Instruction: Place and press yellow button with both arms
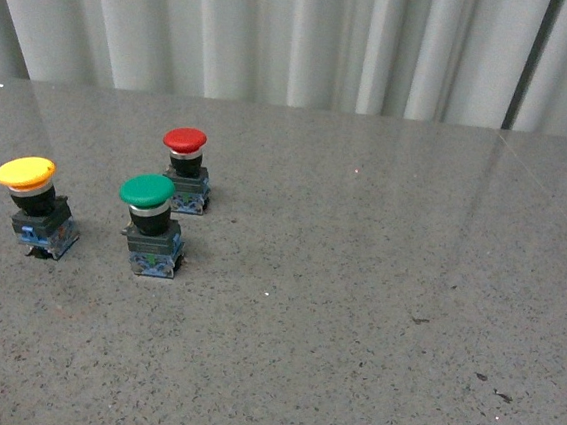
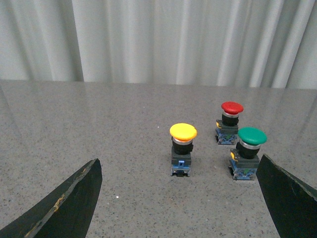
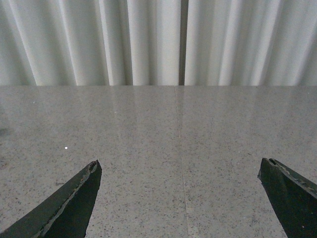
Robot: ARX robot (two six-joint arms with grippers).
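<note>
1. Pale pleated curtain (image 1: 281, 31) hangs behind a grey speckled tabletop (image 1: 374, 312).
2. You find the yellow button (image 1: 28, 176) standing upright at the left of the front view. The green button (image 1: 147, 191) is near it on its right, and the red button (image 1: 185, 141) stands just behind the green one. None of them touch.
3. Your left fingers (image 2: 69, 208) are spread wide and hold nothing. The yellow button sits ahead between them, clear of both.
4. Your right fingers (image 3: 69, 208) are also spread wide, with only tabletop between them.
</note>
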